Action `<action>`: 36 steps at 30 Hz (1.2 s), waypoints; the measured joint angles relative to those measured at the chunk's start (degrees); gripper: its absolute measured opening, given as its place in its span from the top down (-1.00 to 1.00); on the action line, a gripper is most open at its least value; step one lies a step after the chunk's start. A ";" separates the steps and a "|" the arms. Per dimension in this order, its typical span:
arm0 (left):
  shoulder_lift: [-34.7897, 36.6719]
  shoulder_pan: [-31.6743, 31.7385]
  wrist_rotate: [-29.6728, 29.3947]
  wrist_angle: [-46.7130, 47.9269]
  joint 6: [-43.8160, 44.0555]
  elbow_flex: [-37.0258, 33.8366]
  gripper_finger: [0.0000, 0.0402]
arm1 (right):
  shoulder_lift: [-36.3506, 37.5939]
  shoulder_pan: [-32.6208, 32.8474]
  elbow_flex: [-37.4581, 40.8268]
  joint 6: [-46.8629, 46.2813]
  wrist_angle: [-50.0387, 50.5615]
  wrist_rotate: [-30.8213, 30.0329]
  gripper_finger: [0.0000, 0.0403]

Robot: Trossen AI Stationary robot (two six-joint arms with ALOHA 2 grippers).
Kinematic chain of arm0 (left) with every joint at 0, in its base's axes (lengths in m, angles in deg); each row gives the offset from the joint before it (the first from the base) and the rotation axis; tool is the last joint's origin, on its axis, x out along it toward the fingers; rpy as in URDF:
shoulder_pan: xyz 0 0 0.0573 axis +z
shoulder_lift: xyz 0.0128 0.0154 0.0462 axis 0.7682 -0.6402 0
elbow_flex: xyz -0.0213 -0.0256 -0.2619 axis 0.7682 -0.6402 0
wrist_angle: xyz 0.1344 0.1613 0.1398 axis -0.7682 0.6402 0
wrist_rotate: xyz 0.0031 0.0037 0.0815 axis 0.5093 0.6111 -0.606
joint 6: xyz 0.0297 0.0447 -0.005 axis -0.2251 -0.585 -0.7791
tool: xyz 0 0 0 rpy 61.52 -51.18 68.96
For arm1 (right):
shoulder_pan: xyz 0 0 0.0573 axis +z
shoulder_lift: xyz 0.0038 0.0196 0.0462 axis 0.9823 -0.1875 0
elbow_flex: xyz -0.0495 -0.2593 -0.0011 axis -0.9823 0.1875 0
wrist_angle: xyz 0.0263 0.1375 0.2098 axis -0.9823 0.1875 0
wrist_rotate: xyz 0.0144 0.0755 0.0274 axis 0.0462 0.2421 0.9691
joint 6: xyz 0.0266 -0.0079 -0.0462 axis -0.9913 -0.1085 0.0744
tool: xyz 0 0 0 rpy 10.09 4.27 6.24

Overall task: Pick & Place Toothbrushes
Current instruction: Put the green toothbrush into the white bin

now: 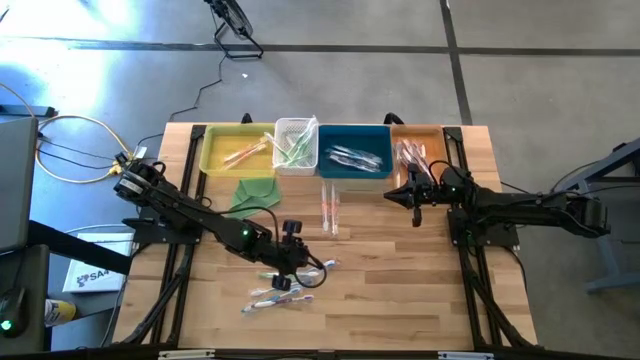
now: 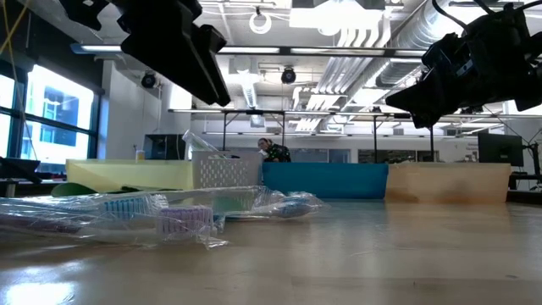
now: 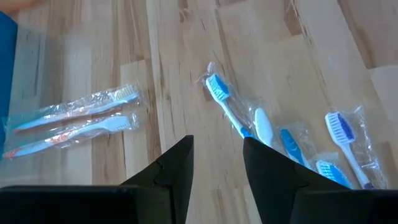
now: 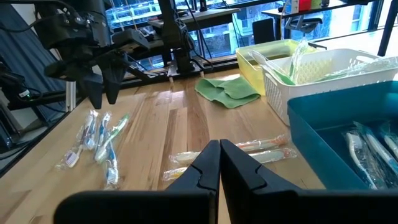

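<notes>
Wrapped toothbrushes (image 1: 283, 290) under left tool (image 1: 297, 262), empty, part-open; right tool (image 1: 416, 200) closed beside bins (image 1: 355, 160).

Almost no lettering can be read. Dark letters are printed on a white box (image 1: 88, 277) seen on the floor beside the worktop (image 1: 400, 290) in the high view, partly hidden by the frame; only something like "SA" can be made out. No print can be read on the toothbrushes' wrappers (image 3: 74, 121) or on the bins (image 4: 348, 118).
</notes>
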 joint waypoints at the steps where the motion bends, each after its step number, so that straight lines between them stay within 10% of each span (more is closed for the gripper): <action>1: 0.00 0.00 0.02 -0.41 -0.01 0.00 0.32 | 0.00 0.00 0.00 0.00 0.00 0.00 0.98; 21: -1.13 -1.06 4.95 -10.02 2.97 0.00 0.32 | 0.00 0.00 0.00 -0.02 0.00 0.04 0.98; 36: -8.84 -2.60 11.12 2.92 7.77 3.26 0.32 | 0.02 0.00 0.00 -0.37 0.54 0.04 0.98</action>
